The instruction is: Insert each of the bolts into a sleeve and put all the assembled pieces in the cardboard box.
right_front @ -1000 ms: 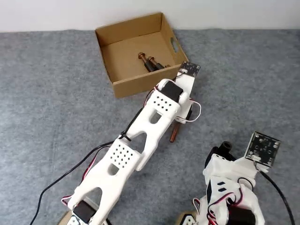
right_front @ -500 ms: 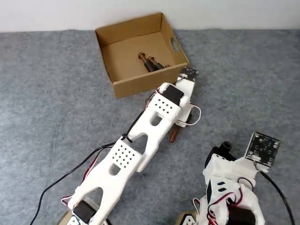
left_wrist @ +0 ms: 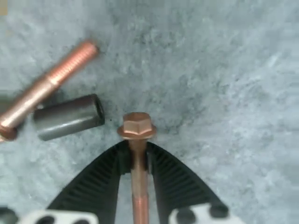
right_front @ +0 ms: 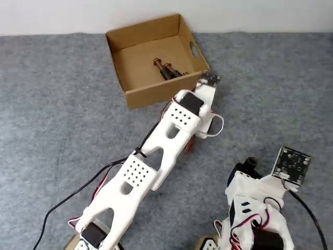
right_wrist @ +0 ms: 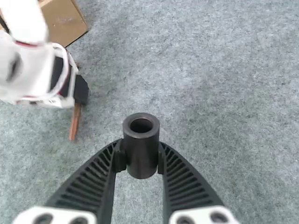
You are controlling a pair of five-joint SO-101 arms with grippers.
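Left wrist view: left gripper [left_wrist: 136,157] clamped on bolt [left_wrist: 136,129] shank; right gripper [right_wrist: 139,163] clamps sleeve [right_wrist: 140,140].
We judge both rigid, smooth metal, likely slippery; grip mid-body.

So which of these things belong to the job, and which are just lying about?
Job:
- held bolt in the left gripper
- held sleeve in the right gripper
- loose bolt and loose sleeve
- cardboard box, with assembled pieces inside

Just there:
- grey mat
- black cable
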